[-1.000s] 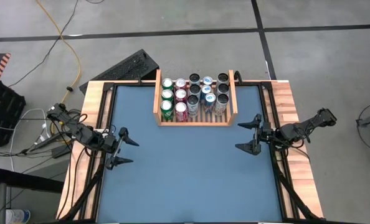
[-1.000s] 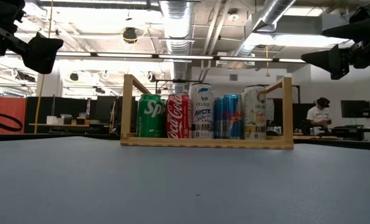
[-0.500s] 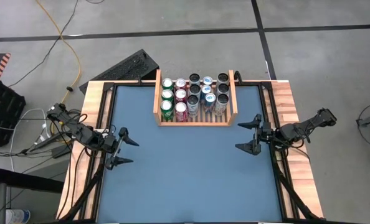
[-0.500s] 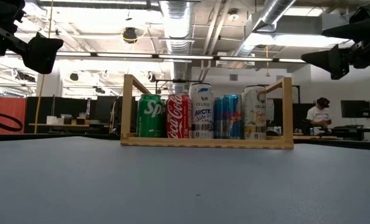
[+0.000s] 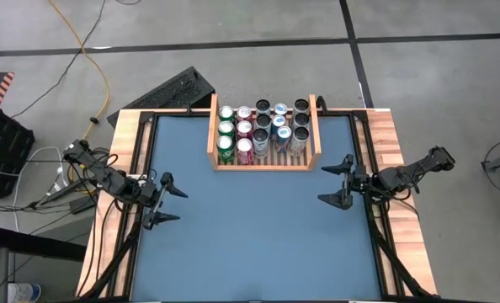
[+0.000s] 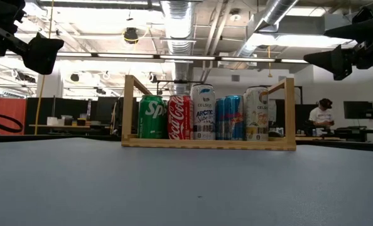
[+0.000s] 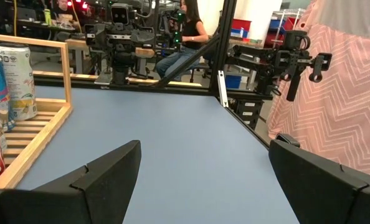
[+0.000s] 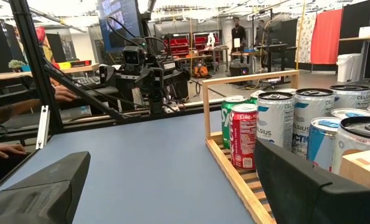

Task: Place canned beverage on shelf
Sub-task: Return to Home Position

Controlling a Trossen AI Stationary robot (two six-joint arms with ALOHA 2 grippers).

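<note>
The light-wood slatted shelf is sitting at the far middle of the blue-topped desk. It is carrying upright drink cans in five files: green cans, red cans, white cans, blue cans and white-and-yellow cans. The left hand is hovering by the desk's left edge, well apart from the shelf, and the right hand is hovering near the shelf's front right corner, each gaping wide and holding nothing.

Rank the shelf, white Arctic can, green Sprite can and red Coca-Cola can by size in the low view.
Largest: shelf.
Next: white Arctic can, the tallest of the three.
Last: green Sprite can and red Coca-Cola can look alike.
</note>
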